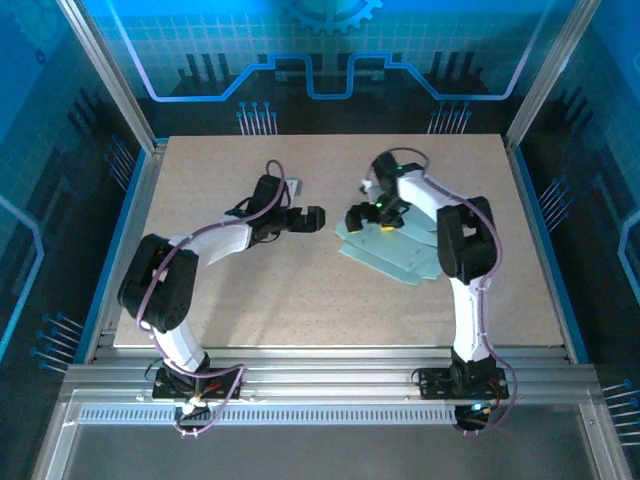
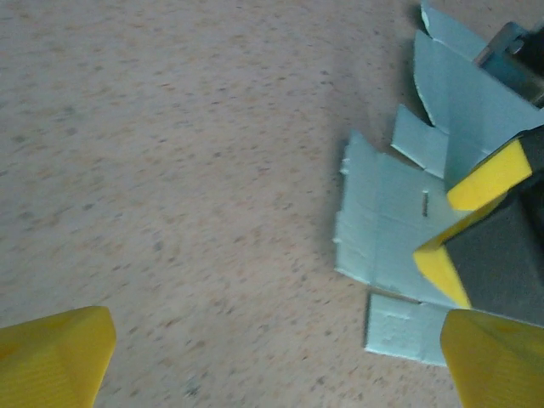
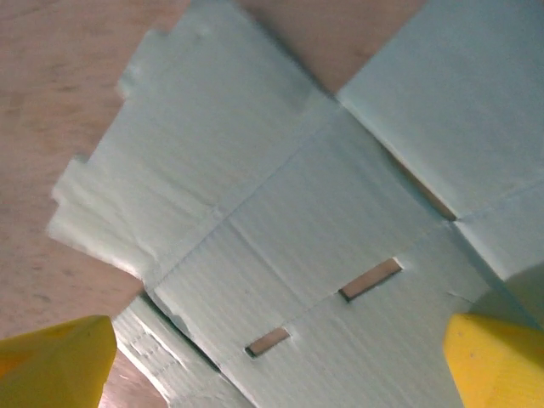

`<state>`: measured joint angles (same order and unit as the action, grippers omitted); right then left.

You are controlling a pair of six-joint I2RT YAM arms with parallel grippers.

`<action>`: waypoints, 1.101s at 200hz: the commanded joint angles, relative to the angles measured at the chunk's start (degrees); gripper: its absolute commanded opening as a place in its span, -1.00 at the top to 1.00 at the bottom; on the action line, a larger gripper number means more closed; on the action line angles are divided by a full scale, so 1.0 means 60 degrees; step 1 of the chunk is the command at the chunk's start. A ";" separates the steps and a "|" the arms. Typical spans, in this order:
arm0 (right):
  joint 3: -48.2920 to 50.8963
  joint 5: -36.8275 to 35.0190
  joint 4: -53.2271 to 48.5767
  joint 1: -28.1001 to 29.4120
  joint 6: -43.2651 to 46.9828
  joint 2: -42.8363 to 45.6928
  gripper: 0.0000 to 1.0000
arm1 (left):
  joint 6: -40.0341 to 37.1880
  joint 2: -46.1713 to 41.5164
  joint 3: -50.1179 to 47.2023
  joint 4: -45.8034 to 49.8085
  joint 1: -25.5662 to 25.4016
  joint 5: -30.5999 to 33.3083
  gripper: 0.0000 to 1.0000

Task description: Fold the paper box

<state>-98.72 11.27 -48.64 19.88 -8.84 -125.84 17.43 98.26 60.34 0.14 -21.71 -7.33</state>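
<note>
- Top external view: the paper box (image 1: 395, 255) is lying flat and unfolded on the table (image 1: 300, 300), with its far side tucking under the right arm.
- The left gripper (image 1: 318, 217) is hovering just left of the box, jaws spread wide and gripping nothing.
- The right gripper (image 1: 358, 215) is hanging over the box's left edge, facing the other one. It's gaping wide too, nothing between its fingers.
- From the right wrist, the mint card is showing creases and two small slots (image 3: 370, 279) beneath the yellow fingertips (image 3: 59, 361). I can't tell if they're touching it.
</note>
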 commanded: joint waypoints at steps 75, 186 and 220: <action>-0.0133 -0.1060 0.1544 0.1508 -0.0043 0.1758 -1.00 | 0.0044 -0.1017 -0.0522 -0.0133 0.0321 -0.0261 -0.98; 1.0021 0.0309 0.5567 0.0160 -0.7512 0.8682 -0.76 | -0.2423 0.3781 0.5747 0.3817 -0.1521 -0.1930 -0.98; 1.1296 -0.0090 0.6005 0.0194 -0.8904 0.9593 -0.58 | -0.1169 0.4273 0.5828 0.3410 -0.1468 -0.2050 -0.98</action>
<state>-35.40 10.92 -16.38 20.67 -52.42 -73.38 4.97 121.95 93.86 18.33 -31.03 -17.47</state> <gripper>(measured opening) 0.815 0.989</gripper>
